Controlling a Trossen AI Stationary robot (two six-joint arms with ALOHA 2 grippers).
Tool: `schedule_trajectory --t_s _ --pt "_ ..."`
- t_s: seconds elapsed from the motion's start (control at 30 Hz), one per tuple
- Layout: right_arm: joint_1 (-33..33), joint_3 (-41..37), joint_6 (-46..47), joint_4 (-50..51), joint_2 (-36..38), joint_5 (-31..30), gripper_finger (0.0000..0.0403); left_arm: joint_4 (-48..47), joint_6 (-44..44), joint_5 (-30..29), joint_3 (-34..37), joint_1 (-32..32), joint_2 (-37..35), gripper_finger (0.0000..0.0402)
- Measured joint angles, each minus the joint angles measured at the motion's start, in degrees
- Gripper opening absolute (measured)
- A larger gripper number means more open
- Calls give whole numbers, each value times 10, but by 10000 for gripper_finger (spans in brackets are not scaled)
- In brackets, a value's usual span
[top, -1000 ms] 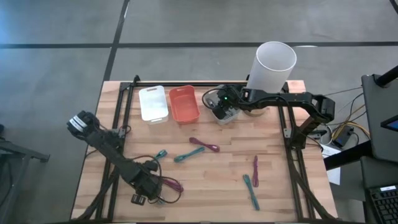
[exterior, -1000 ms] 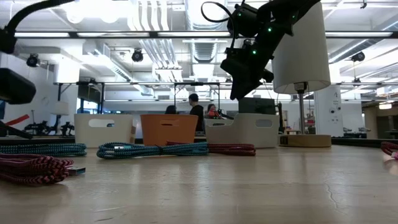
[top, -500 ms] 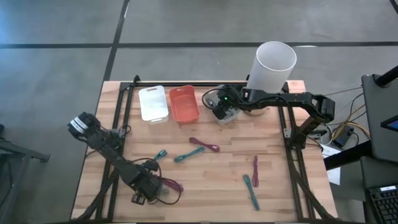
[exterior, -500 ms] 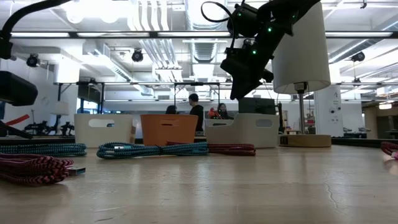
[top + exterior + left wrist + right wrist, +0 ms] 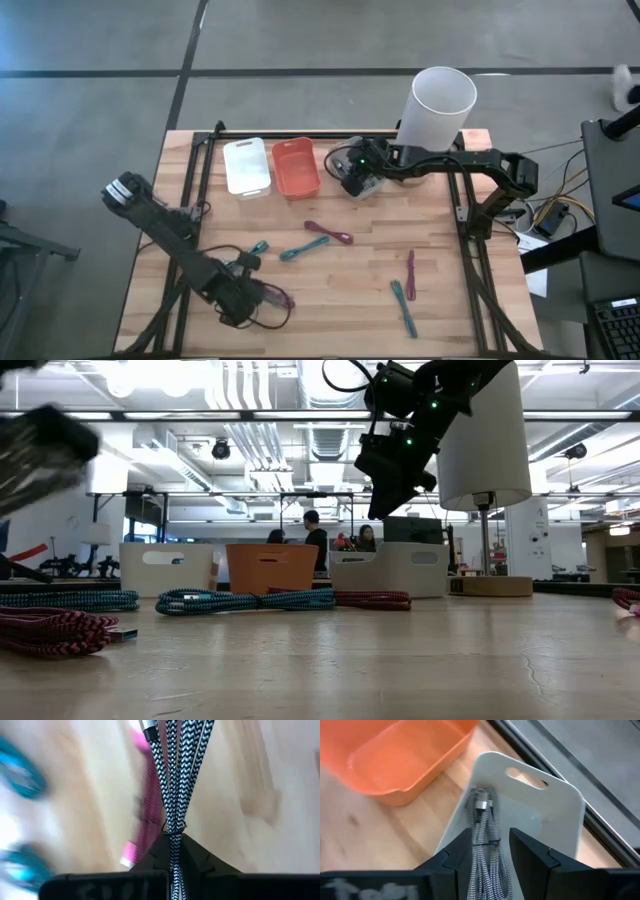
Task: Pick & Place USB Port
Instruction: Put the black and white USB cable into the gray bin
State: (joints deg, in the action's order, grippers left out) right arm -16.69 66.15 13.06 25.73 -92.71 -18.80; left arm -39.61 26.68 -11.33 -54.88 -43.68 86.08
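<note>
A wooden bench (image 5: 340, 290) seen from above, with two dark robot arms at work on bundled USB cables.

The left gripper (image 5: 172, 851), at the near left of the bench, is closed on a black-and-white braided cable (image 5: 172, 780), pinching it at the thin tie that binds the loops. The free loops and a metal plug stick out ahead of the fingers. A pink cable (image 5: 275, 297) lies on the wood just beside it.

The right gripper (image 5: 490, 851) hovers above a grey bin (image 5: 530, 815) at the far side of the bench, next to an orange bin (image 5: 296, 166) and a white bin (image 5: 246, 165). Its fingers are parted a little, with a second black-and-white cable (image 5: 484, 827) below them, lying in the grey bin.

More bundles lie loose mid-bench: a teal cable (image 5: 303, 249), a purple cable (image 5: 328, 233), and further ones to the right. A tall white cylinder (image 5: 438, 105) stands at the far right.

These cables look light, soft and floppy, with a slightly rough braid that should not slip. The tied middle is probably the best hold, since it keeps the loops together; the plug ends would dangle and swing.
</note>
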Motion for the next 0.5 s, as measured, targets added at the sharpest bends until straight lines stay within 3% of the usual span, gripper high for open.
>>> schedule_trajectory --t_s 0.2,0.5 --pt "16 0 -49 -24 2 71 140 -2 -14 -139 -16 22 -48 26" --pt "42 0 -96 -25 27 119 174 2 -26 -204 -17 115 -84 19"
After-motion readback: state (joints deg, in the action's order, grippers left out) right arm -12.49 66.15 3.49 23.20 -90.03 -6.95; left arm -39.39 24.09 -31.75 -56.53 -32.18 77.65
